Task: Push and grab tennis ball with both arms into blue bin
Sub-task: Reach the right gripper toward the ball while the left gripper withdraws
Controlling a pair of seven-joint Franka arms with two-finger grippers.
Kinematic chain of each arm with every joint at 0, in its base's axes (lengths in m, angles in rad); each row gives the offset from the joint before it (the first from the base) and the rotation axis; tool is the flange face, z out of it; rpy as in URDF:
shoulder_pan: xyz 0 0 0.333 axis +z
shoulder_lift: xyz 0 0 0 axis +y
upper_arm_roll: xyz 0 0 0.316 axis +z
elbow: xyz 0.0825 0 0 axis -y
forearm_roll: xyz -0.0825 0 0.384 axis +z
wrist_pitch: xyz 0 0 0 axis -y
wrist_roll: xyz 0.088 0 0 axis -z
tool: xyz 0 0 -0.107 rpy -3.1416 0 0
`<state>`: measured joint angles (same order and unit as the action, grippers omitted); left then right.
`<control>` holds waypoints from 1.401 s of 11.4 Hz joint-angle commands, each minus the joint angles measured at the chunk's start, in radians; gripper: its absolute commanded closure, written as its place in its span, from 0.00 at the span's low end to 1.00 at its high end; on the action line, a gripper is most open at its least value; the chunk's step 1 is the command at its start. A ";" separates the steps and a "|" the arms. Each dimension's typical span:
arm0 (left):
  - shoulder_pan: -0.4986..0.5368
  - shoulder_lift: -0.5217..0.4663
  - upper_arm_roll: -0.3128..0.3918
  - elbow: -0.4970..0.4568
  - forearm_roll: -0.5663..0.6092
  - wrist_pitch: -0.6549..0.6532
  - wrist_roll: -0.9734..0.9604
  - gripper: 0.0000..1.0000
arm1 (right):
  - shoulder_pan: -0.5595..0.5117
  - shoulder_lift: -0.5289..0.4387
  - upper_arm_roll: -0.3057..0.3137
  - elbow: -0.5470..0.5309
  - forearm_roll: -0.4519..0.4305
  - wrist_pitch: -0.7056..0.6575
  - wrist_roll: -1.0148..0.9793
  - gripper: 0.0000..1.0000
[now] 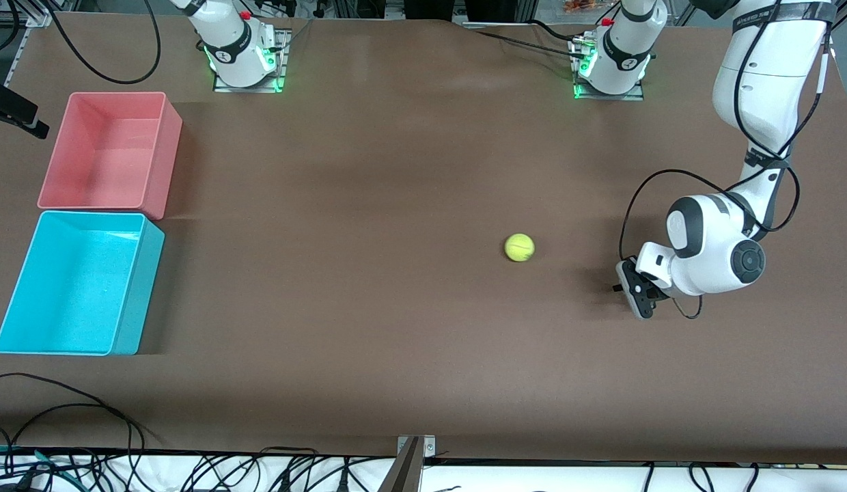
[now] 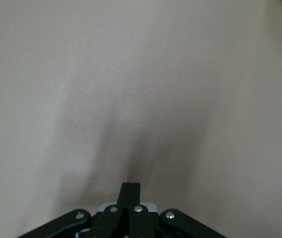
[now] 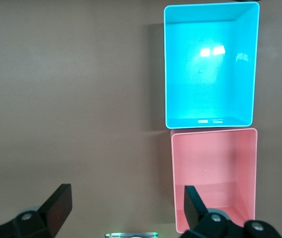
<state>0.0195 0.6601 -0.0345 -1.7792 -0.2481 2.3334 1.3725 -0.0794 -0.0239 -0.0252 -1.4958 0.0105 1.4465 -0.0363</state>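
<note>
The tennis ball (image 1: 519, 247), small and yellow-green, lies on the brown table toward the left arm's end. My left gripper (image 1: 625, 288) hangs low over the table beside the ball, a short gap away, on the side away from the bins. Its fingers (image 2: 130, 191) are pressed together with nothing between them, and the left wrist view holds only bare table and a sliver of the ball. The blue bin (image 1: 75, 283) (image 3: 208, 64) stands open at the right arm's end. My right gripper (image 3: 126, 203) is mostly out of the front view. It is high up with its fingers wide apart and looks down on both bins.
A pink bin (image 1: 102, 150) (image 3: 213, 178) of the same size touches the blue bin on the side farther from the front camera. Loose black cables (image 1: 68, 410) lie along the table's near edge. A black finger of my right gripper shows beside the pink bin in the front view.
</note>
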 commanded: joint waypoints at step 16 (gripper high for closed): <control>0.014 -0.649 0.177 -0.345 -0.020 0.009 0.017 0.00 | 0.166 0.174 0.034 -0.047 0.031 -0.003 0.012 0.00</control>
<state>0.0384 0.1711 0.1437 -2.0364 -0.2482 2.3227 1.3982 0.0191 0.1075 0.0116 -1.5437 0.0234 1.4364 -0.0350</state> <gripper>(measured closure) 0.000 0.000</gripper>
